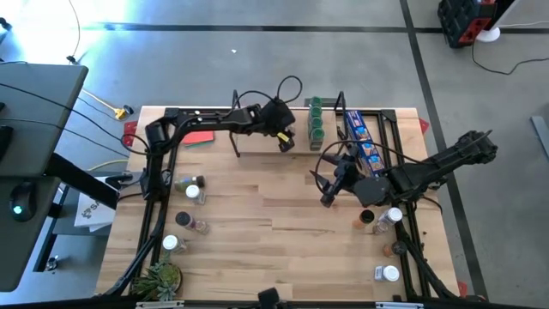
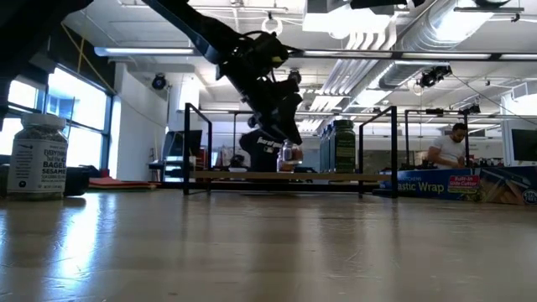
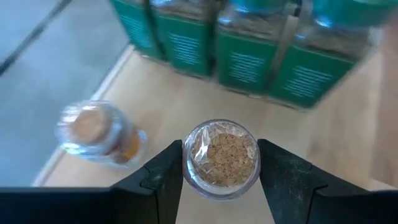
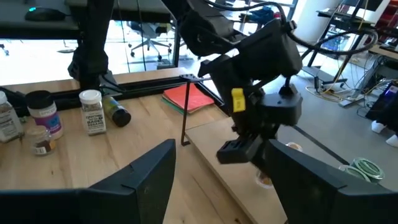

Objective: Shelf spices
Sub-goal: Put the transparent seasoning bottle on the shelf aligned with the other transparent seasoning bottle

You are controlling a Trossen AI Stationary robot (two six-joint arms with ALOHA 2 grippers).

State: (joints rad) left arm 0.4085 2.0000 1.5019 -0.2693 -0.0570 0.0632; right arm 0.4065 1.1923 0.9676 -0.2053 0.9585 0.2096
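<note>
My left gripper [image 1: 285, 142] reaches over the shelf [image 1: 257, 142], a low wooden board with black end frames, and is shut on a small clear spice jar with a cork top [image 3: 221, 158]. A second corked jar [image 3: 93, 130] stands on the board beside it. Several green-labelled jars [image 3: 249, 56] stand in a row at the shelf's right end [image 1: 316, 120]. My right gripper [image 1: 328, 196] hovers open over the table in front of the shelf's right half, with nothing between its fingers [image 4: 221, 168]. My left gripper pinches the corked jar between its two fingers, one on each side of the glass wall just under the rim [image 3: 186, 165]. The fingers slant down from above and from the table's left. The jar stands upright over the shelf board; whether its base touches the board I cannot tell.
Loose jars stand on the table at the left [image 1: 193, 189] and at the right [image 1: 382, 219]. A blue package [image 1: 362, 137] lies right of the shelf, and a red card [image 1: 199, 137] lies left of it. A plant [image 1: 159, 276] sits at the near left corner.
</note>
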